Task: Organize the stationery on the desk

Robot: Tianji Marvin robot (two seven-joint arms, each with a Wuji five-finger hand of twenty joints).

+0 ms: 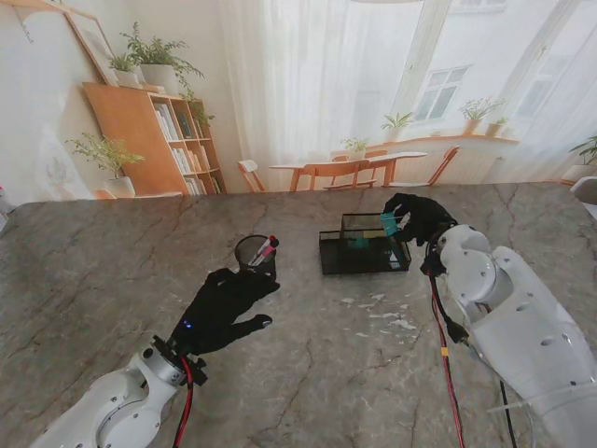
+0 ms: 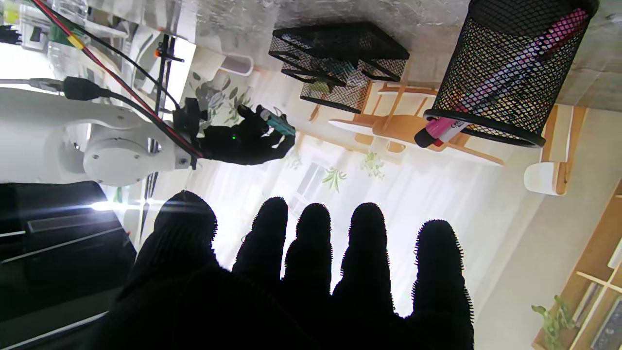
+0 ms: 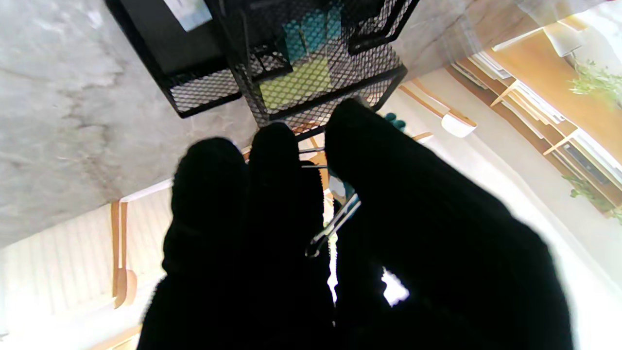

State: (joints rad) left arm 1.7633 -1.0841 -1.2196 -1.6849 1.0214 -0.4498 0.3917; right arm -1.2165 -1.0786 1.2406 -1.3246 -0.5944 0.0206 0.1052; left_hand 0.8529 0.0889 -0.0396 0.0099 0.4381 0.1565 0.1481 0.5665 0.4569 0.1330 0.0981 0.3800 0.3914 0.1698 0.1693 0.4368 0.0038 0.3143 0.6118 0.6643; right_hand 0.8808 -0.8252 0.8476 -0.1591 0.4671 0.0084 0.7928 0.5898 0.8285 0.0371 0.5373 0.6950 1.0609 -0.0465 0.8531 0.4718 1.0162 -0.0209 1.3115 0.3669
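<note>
A black mesh desk organizer (image 1: pixel 364 250) (image 2: pixel 340 53) (image 3: pixel 311 63) stands mid-table, with teal clips and a yellow-green item (image 3: pixel 296 85) in one compartment. My right hand (image 1: pixel 417 219) (image 2: pixel 243 141) (image 3: pixel 340 233) hovers over its right end, shut on a teal binder clip (image 1: pixel 390 222) (image 2: pixel 279 125) whose wire handle (image 3: pixel 335 223) shows between the fingers. To the left, a black mesh pen cup (image 1: pixel 256 252) (image 2: pixel 505 73) holds a pink marker (image 1: pixel 264 248) (image 2: pixel 442 129). My left hand (image 1: pixel 224 303) (image 2: pixel 311 272) hovers open just nearer to me than the cup, holding nothing.
Small white patches mark the marble table (image 1: pixel 93 280) nearer to me than the organizer. A red and black cable (image 1: pixel 446 345) runs along my right arm.
</note>
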